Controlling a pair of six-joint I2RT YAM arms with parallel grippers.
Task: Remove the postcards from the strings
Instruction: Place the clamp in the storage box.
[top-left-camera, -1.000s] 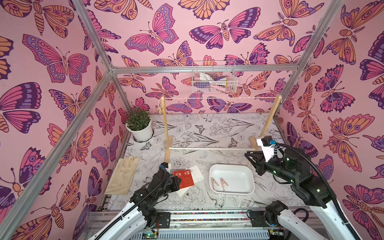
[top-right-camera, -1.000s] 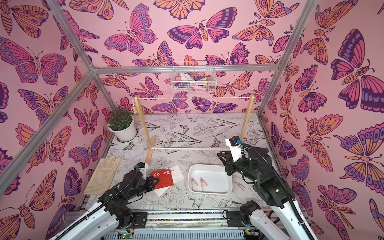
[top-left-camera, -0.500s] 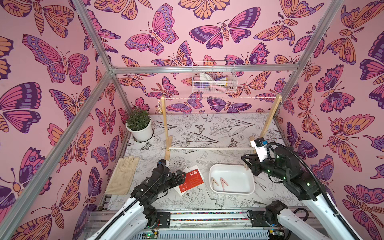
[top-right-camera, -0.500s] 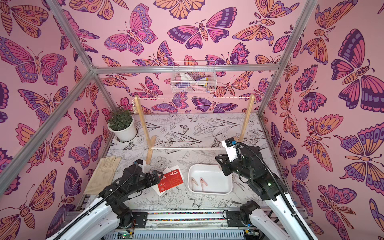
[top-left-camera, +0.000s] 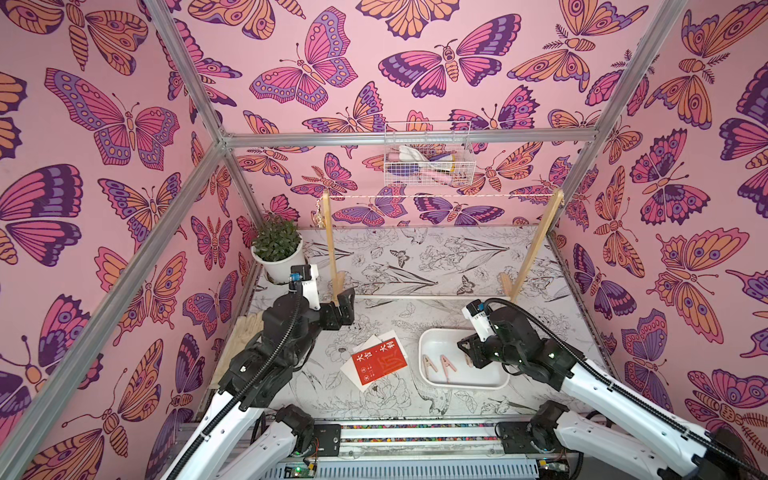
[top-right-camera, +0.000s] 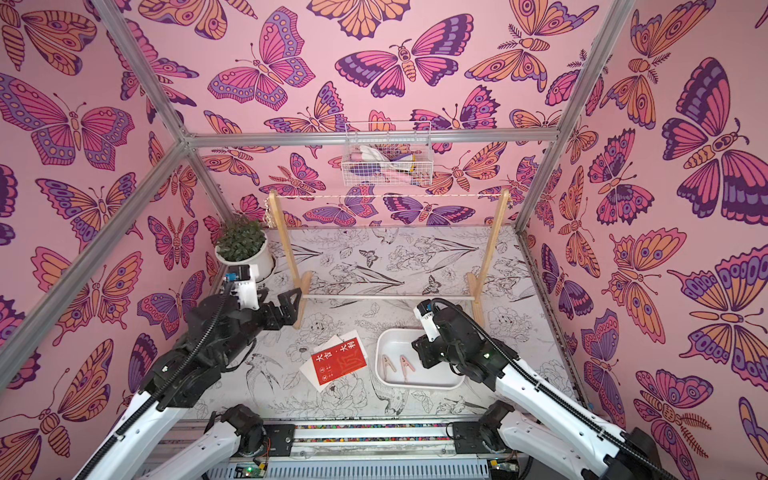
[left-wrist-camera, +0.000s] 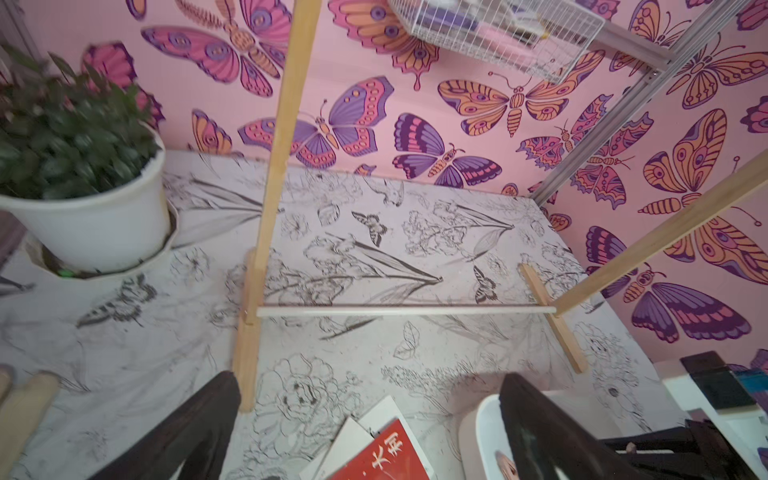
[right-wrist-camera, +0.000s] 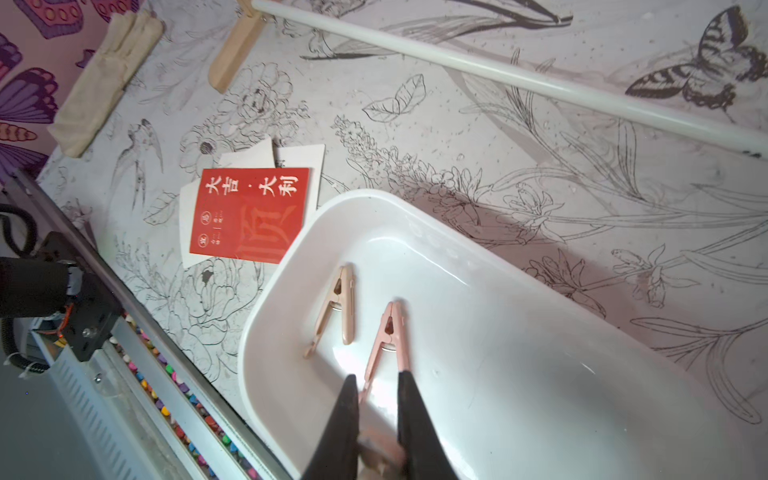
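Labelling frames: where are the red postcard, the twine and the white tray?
red postcard (right-wrist-camera: 249, 214), right wrist view, face centre.
twine (top-left-camera: 436, 195), in a top view, mid-span.
white tray (right-wrist-camera: 540, 386), right wrist view, bare floor.

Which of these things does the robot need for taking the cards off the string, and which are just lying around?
For the job: postcards, string, wooden rack, two clothespins in the white tray, held clothespin in the right claw.

Just lying about: potted plant, tan gloves, wire basket.
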